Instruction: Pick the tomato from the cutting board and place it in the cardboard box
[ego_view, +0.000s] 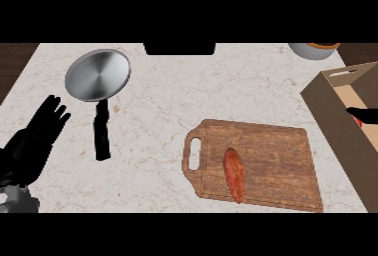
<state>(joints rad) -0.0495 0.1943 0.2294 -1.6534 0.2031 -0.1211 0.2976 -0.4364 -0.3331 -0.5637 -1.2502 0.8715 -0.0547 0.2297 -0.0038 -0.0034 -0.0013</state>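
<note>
Tomato (357, 120): only a red sliver shows at the 3 o'clock edge, inside the box (341, 117), under the right hand (363, 114). Right hand mostly cut off by the edge; cannot tell how its fingers stand or whether they grip the tomato. Board (277, 160) at 5 o'clock, just beside the box, handle slot toward 9; a long reddish vegetable (235, 175) lies on it. Pan (97, 75) at 10 o'clock on the worktop (170, 100), handle toward 6. Left hand (37, 135) at 8 o'clock, fingers straight, empty. Bowl (314, 50) at 1 o'clock.
</note>
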